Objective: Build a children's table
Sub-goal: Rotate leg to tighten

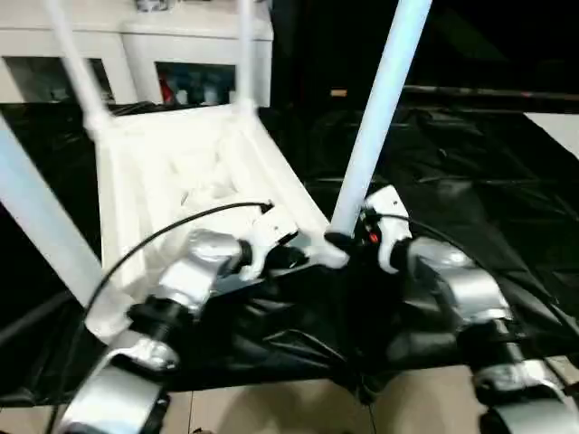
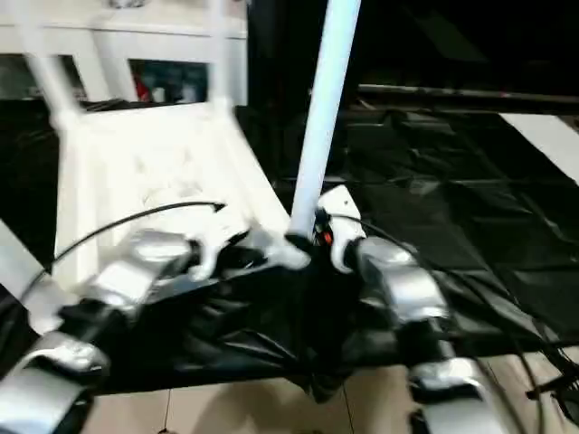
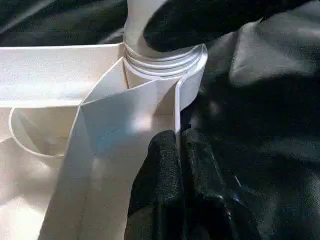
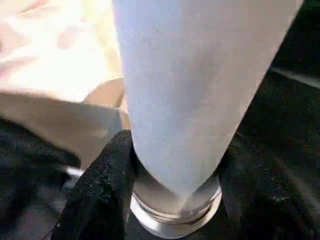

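The children's table lies upside down on black sheeting, its white ribbed tabletop (image 1: 181, 181) facing up. Three white legs (image 1: 77, 68) (image 1: 244, 45) (image 1: 36, 217) stand in its corner sockets. A fourth leg (image 1: 380, 108) rises tilted from the near right corner socket (image 3: 165, 60). My left gripper (image 1: 280, 253) is shut on the tabletop's thin rim wall (image 3: 150, 115) just beside that socket. My right gripper (image 1: 348, 237) is closed around the foot of the fourth leg (image 4: 190, 90), with a black finger (image 4: 102, 190) pressed against each side.
Black sheeting (image 1: 470, 181) covers the big table, which ends close in front of me above a beige floor (image 1: 271, 407). A white cabinet (image 1: 181, 36) stands behind the tabletop. A black cable (image 1: 172, 226) arcs over my left forearm.
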Robot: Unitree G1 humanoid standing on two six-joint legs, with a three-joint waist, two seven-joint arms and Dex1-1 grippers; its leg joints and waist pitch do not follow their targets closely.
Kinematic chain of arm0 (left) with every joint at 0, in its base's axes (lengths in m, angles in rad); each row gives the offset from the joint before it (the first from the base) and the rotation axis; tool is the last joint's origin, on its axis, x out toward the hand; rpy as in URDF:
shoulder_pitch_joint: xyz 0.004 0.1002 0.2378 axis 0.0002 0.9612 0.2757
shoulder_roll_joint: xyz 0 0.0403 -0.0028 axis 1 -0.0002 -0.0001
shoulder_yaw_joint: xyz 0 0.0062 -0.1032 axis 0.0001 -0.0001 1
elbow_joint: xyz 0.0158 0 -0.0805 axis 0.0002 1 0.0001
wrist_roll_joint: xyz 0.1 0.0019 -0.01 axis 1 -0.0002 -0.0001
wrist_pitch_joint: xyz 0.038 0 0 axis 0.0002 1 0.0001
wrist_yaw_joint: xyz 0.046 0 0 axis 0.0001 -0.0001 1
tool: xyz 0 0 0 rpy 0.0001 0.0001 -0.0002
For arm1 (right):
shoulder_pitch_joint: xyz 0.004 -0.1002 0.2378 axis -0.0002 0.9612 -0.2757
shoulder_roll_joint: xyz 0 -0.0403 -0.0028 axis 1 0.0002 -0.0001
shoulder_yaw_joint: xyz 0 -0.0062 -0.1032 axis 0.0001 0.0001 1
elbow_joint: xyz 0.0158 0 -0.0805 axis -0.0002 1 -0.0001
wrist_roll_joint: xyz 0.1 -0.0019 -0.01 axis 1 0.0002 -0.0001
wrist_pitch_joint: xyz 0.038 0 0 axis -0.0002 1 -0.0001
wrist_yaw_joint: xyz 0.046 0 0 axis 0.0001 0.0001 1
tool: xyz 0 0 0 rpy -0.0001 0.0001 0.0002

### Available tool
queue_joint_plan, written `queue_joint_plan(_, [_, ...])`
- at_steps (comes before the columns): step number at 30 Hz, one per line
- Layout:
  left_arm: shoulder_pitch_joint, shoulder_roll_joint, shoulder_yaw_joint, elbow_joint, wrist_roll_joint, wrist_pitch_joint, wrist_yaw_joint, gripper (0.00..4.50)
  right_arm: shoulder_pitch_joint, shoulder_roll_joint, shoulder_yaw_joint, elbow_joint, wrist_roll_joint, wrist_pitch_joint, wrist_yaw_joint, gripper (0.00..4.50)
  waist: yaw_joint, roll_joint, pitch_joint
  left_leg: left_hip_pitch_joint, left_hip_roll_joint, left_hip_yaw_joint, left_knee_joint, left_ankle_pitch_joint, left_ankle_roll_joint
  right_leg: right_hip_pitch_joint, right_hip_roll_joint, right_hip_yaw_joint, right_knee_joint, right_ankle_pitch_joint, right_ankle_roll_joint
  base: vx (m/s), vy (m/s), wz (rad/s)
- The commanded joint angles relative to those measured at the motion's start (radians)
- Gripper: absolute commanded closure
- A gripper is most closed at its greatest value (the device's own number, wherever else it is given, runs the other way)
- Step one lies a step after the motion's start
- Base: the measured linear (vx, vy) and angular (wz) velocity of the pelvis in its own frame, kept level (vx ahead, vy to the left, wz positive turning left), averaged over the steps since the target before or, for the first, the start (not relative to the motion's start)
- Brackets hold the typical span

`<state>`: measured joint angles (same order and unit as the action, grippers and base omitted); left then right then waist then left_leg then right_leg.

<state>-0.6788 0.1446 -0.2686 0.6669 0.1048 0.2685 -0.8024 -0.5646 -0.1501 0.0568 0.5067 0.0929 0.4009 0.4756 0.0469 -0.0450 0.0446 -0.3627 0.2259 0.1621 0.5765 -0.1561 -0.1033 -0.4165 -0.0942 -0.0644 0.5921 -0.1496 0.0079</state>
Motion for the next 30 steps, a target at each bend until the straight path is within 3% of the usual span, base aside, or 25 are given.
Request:
queue_joint_plan(1, [-0.034,-0.109,-0.05,0.024,0.0,0.007,0.042,4.5,-0.027,0.087,0.044,0.087,-0.024,0.015,-0.076,2.45,-0.003,0.005,-0.056,0.012,-0.018,0.006,-0.067,-0.43,-0.02,0.03,-0.025,0.01,-0.105,-0.563,-0.079,0.0,0.0,0.0])
queue_joint_plan(5, [-0.042,-0.129,-0.054,0.032,0.005,0.0,0.047,4.5,-0.045,0.116,0.053,0.108,-0.028,-0.01,-0.088,2.45,-0.009,0.006,-0.055,0.009,-0.018,0.002,-0.071,-0.449,-0.006,0.035,-0.026,0.005,-0.111,-0.568,-0.068,0.0,0.0,0.0])
queue_joint_plan(8, [-0.038,-0.116,-0.055,0.027,0.006,-0.007,0.031,4.5,-0.045,0.112,0.044,0.097,-0.014,-0.021,-0.065,2.45,-0.011,0.009,-0.056,0.009,-0.014,0.001,-0.077,-0.45,-0.002,0.038,-0.024,0.007,-0.107,-0.51,-0.092,0.0,0.0,0.0])
queue_joint_plan(9, [-0.037,-0.111,-0.054,0.028,0.006,-0.012,0.022,4.5,-0.045,0.109,0.037,0.093,-0.01,-0.023,-0.052,2.11,-0.011,0.009,-0.056,0.009,-0.014,0.001,-0.077,-0.453,-0.002,0.038,-0.024,0.008,-0.107,-0.506,-0.095,0.0,0.0,0.0])
queue_joint_plan(11, [-0.03,-0.084,-0.054,0.025,0.006,-0.034,-0.016,4.5,-0.043,0.084,0.023,0.081,0.007,-0.02,0.003,1.9,-0.012,0.002,-0.056,0.01,-0.015,0.003,-0.076,-0.458,0.004,0.038,-0.025,0.009,-0.107,-0.503,-0.102,0.0,0.0,0.0])
queue_joint_plan(12, [-0.029,-0.082,-0.053,0.025,0.006,-0.036,-0.018,4.5,-0.043,0.082,0.023,0.081,0.008,-0.02,0.007,1.75,-0.009,0.004,-0.057,0.01,-0.015,0.003,-0.076,-0.454,0.005,0.038,-0.026,0.01,-0.106,-0.5,-0.104,0.0,0.0,0.0])
queue_joint_plan(14, [-0.024,-0.061,-0.052,0.02,0.002,-0.053,-0.049,4.5,-0.039,0.052,0.022,0.062,0.02,-0.013,0.052,1.68,-0.007,0.006,-0.061,0.006,-0.012,0.004,-0.077,-0.426,0.01,0.043,-0.028,0.015,-0.1,-0.45,-0.118,0.0,0.0,0.0])
queue_joint_plan(15, [-0.02,-0.045,-0.05,0.012,-0.003,-0.052,-0.075,4.5,-0.03,0.018,0.038,0.038,0.027,-0.008,0.115,1.58,-0.002,0.005,-0.064,0.003,-0.01,0.009,-0.075,-0.382,0.018,0.046,-0.027,0.02,-0.089,-0.361,-0.15,0.0,0.0,0.0])
queue_joint_plan(17, [-0.015,-0.029,-0.049,0.005,-0.009,-0.068,-0.103,4.5,-0.019,-0.015,0.059,0.012,0.03,-0.006,0.175,1.43,0.004,0.007,-0.065,0.003,-0.007,0.012,-0.073,-0.343,0.026,0.048,-0.027,0.023,-0.081,-0.294,-0.181,0.0,0.0,0.0])
queue_joint_plan(23, [0.022,0.058,-0.047,-0.066,-0.072,-0.114,-0.311,4.5,0.032,-0.17,0.123,-0.112,0.04,-0.001,0.436,1.43,0.027,0.005,-0.071,0.001,-0.006,0.021,-0.066,-0.216,0.065,0.061,-0.027,0.027,-0.058,-0.122,-0.237,0.0,0.0,0.0])
queue_joint_plan(26, [0.039,0.088,-0.051,-0.096,-0.096,-0.125,-0.388,4.5,0.045,-0.215,0.136,-0.14,0.041,-0.007,0.5,1.43,0.034,0.008,-0.067,0.004,-0.003,0.02,-0.069,-0.232,0.056,0.06,-0.027,0.026,-0.059,-0.148,-0.239,0.0,0.0,0.0])
queue_joint_plan(30, [0.057,0.123,-0.061,-0.127,-0.123,-0.115,-0.47,4.5,0.073,-0.265,0.16,-0.193,0.058,0.003,0.584,1.43,0.043,0.009,-0.062,0.01,0.0,0.021,-0.075,-0.307,0.026,0.053,-0.028,0.026,-0.069,-0.259,-0.211,0.0,0.0,0.0])
